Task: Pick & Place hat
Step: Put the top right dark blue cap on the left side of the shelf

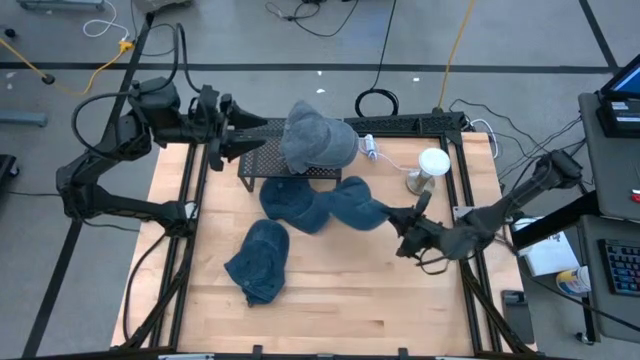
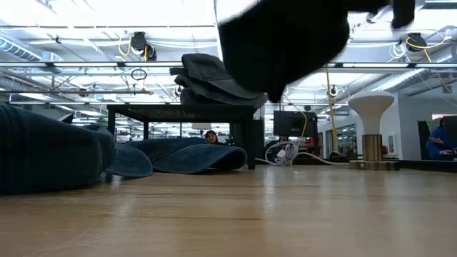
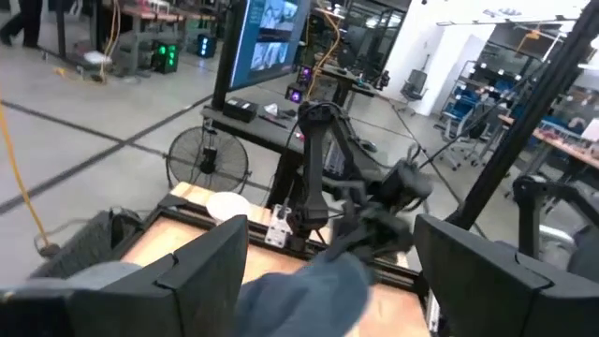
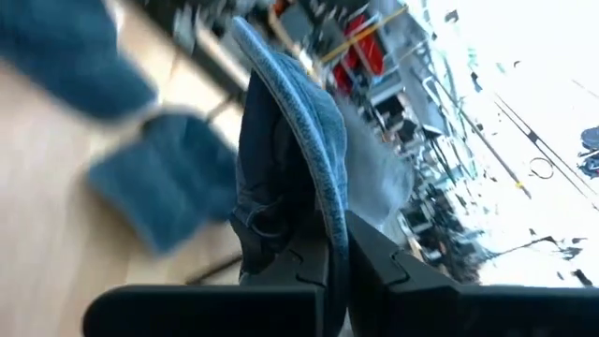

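One hat [image 1: 318, 138] sits on the rack [image 1: 262, 160]; your right pincer [image 1: 404, 226] (clamped on another hat [image 1: 352, 203]) hasn't placed it; left pincer [image 1: 237, 137] gapes.

— Any writing you can make out anywhere?

— None that can be read. The monitor [image 3: 267, 37] in the left wrist view is lit, with pictures on it, but no word or number comes through.

— Labels on the hats or the arms?

— No tag or brand shows on the blue hats [image 1: 300, 205], and the dark arms carry no legible marking in any view.
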